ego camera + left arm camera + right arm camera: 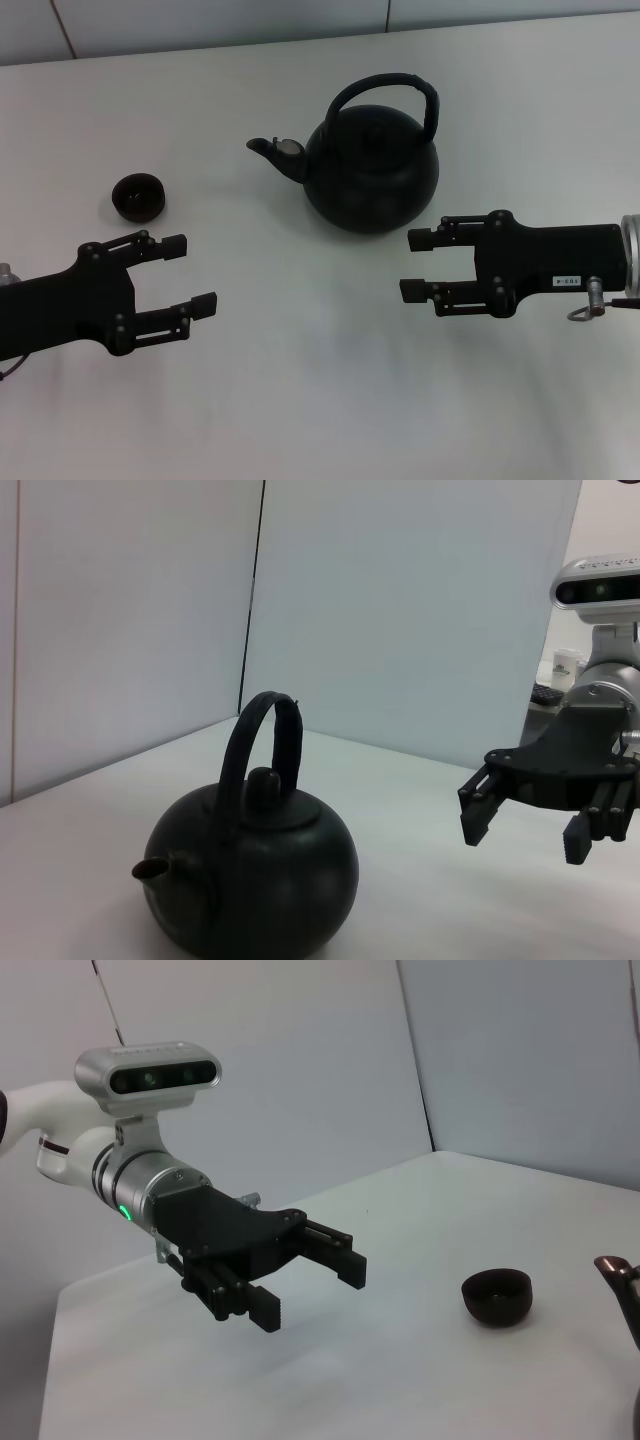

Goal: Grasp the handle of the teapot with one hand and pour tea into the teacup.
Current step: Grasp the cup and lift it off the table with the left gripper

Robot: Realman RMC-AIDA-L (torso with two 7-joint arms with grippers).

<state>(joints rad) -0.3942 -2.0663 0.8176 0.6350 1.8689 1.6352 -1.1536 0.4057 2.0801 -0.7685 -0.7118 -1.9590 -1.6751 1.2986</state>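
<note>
The matte-black teapot point(370, 170) stands upright at the table's middle back, spout point(270, 150) pointing left. Its arched handle point(390, 88) rises over the lid. It also shows in the left wrist view point(255, 880). The small black teacup point(138, 196) sits to the teapot's left, also seen in the right wrist view point(497, 1297). No tea shows. My right gripper point(418, 264) is open, low and just right of the teapot, apart from it. My left gripper point(190, 272) is open and empty, in front of the teacup.
The white table point(320, 400) ends at a pale wall point(300, 20) behind the teapot. The table's edge shows past my left arm in the right wrist view point(60, 1300).
</note>
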